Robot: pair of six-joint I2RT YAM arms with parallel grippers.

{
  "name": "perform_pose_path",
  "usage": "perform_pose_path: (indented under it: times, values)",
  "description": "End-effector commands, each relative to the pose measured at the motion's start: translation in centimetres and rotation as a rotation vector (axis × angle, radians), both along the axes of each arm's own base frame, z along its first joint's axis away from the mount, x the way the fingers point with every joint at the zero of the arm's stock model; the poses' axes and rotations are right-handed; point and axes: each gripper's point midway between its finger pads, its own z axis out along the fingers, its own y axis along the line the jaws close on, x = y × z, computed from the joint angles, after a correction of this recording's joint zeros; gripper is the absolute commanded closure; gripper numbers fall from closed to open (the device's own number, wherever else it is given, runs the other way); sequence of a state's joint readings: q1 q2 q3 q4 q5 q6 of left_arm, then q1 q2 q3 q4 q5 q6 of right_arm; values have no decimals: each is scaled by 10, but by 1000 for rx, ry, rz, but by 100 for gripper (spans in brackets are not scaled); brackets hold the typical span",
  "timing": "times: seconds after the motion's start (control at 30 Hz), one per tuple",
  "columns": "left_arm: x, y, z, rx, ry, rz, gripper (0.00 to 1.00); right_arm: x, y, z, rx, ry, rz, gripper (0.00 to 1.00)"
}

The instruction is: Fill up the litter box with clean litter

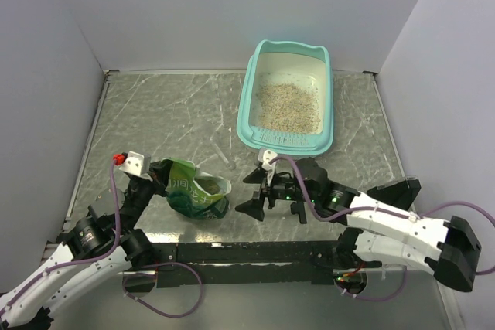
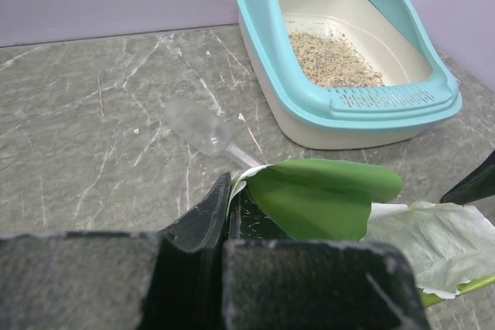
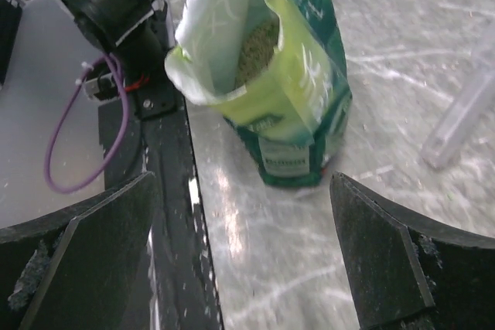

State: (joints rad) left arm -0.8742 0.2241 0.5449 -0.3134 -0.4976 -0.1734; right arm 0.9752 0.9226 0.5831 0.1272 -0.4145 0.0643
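Note:
The teal litter box (image 1: 246,117) stands at the back right, with a layer of beige clean litter (image 1: 288,106) on its white floor; it also shows in the left wrist view (image 2: 387,102) with the litter (image 2: 332,59). A green pouch (image 1: 197,191) stands open at the near left, with more granules inside (image 3: 259,48). My left gripper (image 1: 158,179) is shut on the pouch's top edge (image 2: 325,195). My right gripper (image 1: 249,193) is open and empty, just right of the pouch (image 3: 286,113), not touching it.
A clear plastic scoop (image 2: 197,127) lies on the grey marbled table between the pouch and the box; its handle shows in the right wrist view (image 3: 456,125). White walls enclose the table. A black rail (image 1: 247,253) runs along the near edge.

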Motion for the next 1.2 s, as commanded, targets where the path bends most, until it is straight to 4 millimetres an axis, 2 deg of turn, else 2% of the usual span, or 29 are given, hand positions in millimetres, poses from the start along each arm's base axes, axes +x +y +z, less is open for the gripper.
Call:
perform_pose_path:
  times: [0.0,0.2,0.23,0.27,0.3,0.37,0.67,0.83,1.17]
  values:
    - [-2,7,26,-62,-50,17,99,8,27,39,174,-94,-24,1]
    - [-2,8,26,-64,-52,21,99,12,47,40,256,-110,-37,1]
    - [-2,7,26,-63,-51,19,99,12,52,30,240,-94,-29,1]
    - [-2,7,26,-63,-49,19,99,11,57,34,261,-102,-22,1]
    - [-2,7,26,-62,-50,21,99,12,62,26,247,-91,-21,1]
    - [-1,7,25,-61,-47,22,99,13,66,32,286,-107,-33,1]
    - [0,6,23,-54,-41,20,99,17,70,37,344,-124,-48,2]
    - [0,7,23,-55,-42,28,99,16,77,30,351,-100,-35,4]
    - [0,6,22,-54,-40,25,99,18,86,33,411,-100,-62,5]
